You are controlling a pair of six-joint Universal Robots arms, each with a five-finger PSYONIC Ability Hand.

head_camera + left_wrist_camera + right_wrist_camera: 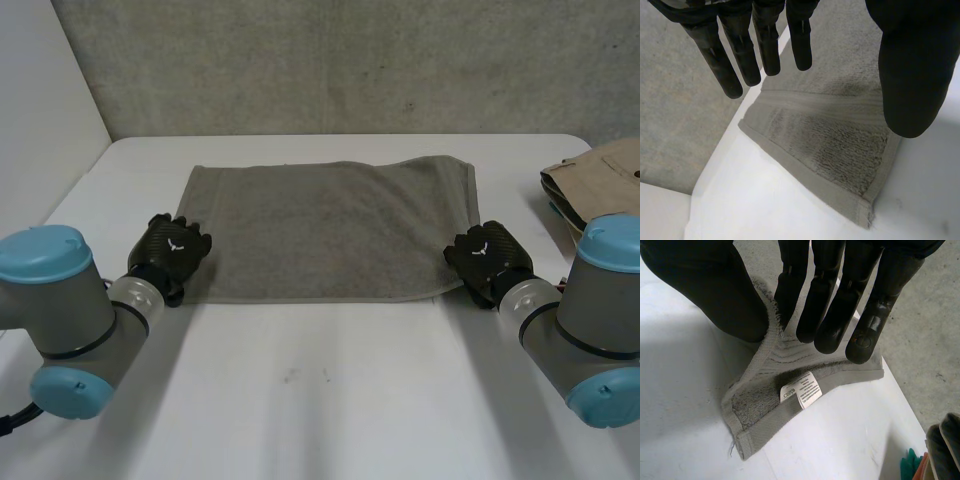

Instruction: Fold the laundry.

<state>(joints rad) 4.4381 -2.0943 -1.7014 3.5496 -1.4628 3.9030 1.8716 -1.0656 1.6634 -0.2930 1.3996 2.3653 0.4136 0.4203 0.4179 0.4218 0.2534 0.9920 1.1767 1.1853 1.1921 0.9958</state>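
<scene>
Nearest, the left arm (pixel 70 320) and the right arm (pixel 590 320) reach in over the bare front of the counter (pixel 320 390) from about 7 and 5 o'clock. Just beyond them, each hand sits at a near corner of the towel (pixel 330 230). The grey towel lies flat across the middle of the counter, its long edges running side to side.

The left hand (pixel 175 250) is at the towel's 8 o'clock corner. Its wrist view shows it wide, with the fingers (pixel 742 50) straight and the thumb (pixel 907 80) well apart from them. The hemmed corner lies flat on the counter below, not pinched. I cannot tell whether any fingertip touches the cloth.

The right hand (pixel 487 258) is at the 4 o'clock corner and holds it. The corner stands up off the counter, nipped between the thumb (pixel 725 290) and the fingers (pixel 825 300). The cloth beneath is rumpled, and a white care label (pixel 801 389) is turned up just below the fingertips.

The step in hand looks like taking hold of the near edge for a fold away from the robot, and it is half done. Next, the left hand needs to close on its own corner, the thumb going under the hem. Both hands then need to lift evenly and carry the near edge toward the far edge at 12 o'clock, so the fold lands square.

Farther off, at the towel's 2 o'clock, a pile of beige cloth (pixel 600 180) lies by the counter's edge, apart from the towel and probably waiting its turn.
</scene>
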